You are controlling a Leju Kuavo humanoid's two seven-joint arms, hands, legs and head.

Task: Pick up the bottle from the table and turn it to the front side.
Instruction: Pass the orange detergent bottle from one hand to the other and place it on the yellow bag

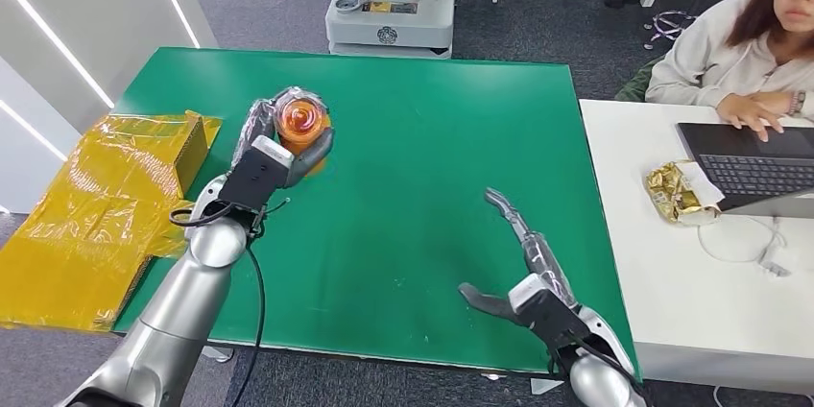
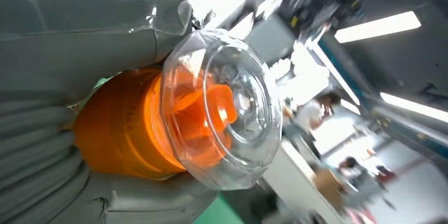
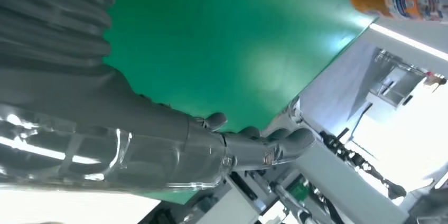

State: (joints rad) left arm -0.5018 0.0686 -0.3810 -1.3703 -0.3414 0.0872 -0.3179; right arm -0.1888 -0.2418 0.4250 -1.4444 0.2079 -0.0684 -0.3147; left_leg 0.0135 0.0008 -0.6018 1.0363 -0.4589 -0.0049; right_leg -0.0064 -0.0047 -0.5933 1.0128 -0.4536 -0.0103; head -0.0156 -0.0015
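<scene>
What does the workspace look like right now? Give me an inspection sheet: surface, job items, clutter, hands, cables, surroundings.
Surface: green table, bare across the middle.
Job's things: orange bottle with a clear cap, held up near the table's far left part, cap end toward the head camera.
Clutter: yellow plastic-wrapped box on the left part of the green table.
Hands: left hand grips the bottle; right hand holds nothing, fingers apart, over the near right part of the table.
Cables: black cable hanging along the left arm.
Surroundings: white table to the right with a laptop, a gold wrapper and a seated person; white machine base beyond.
</scene>
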